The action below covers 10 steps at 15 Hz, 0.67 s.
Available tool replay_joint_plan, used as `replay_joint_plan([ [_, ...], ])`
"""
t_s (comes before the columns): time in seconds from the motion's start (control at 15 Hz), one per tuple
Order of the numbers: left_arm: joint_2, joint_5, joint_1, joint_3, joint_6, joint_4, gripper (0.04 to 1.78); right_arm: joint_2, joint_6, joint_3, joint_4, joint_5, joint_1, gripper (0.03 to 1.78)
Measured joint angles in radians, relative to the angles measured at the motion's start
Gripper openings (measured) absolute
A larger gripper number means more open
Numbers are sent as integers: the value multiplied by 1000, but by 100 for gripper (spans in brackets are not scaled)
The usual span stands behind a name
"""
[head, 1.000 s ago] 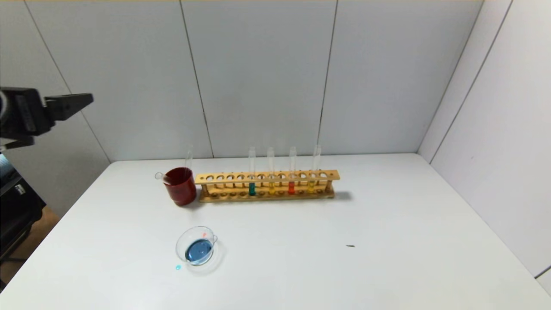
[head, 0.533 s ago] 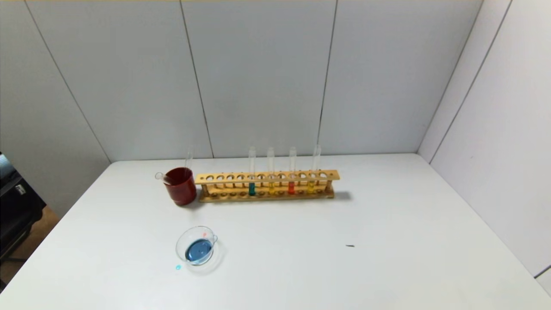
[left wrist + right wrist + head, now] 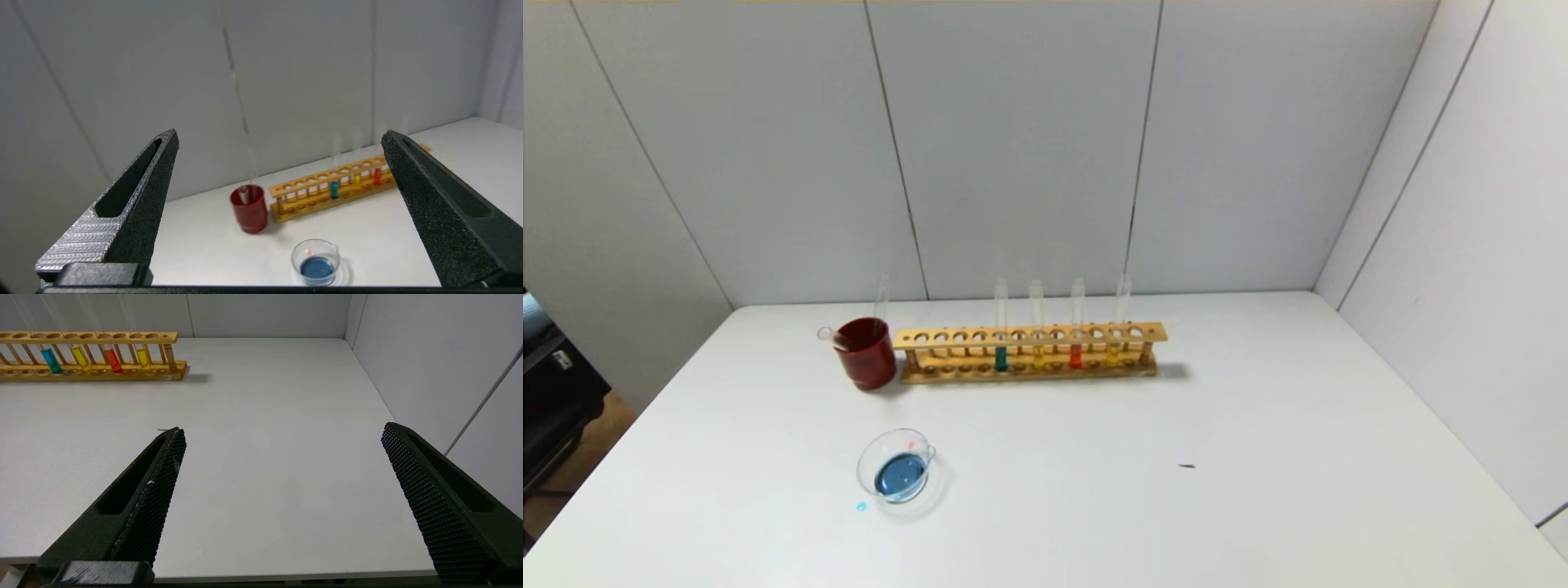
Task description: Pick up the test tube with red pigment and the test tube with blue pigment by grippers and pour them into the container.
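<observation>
Both end effectors, left (image 3: 278, 136) and right (image 3: 282, 430), gape empty, well short of the wooden rack (image 3: 1029, 353) keeping the red-pigment tube (image 3: 1076, 323) and blue-pigment tube (image 3: 1001, 325) upright for gripping.

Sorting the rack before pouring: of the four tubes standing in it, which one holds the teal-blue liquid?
The test tube with blue pigment, the one nearest the dark red cup. The next tube and the far-end one hold yellow; the test tube with red pigment stands between those.
</observation>
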Motion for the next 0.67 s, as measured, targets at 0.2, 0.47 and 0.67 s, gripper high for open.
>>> replay_joint_plan([
  [0.2, -41, -16, -47, -2, 7, 2, 175, 0, 0, 0, 0, 0, 0, 175],
  [0.47, -83, -7, -59, 30, 1, -1, 175, 0, 0, 0, 0, 0, 0, 175],
  [0.67, -173, 19, -92, 91, 1, 8, 175, 0, 0, 0, 0, 0, 0, 175],
])
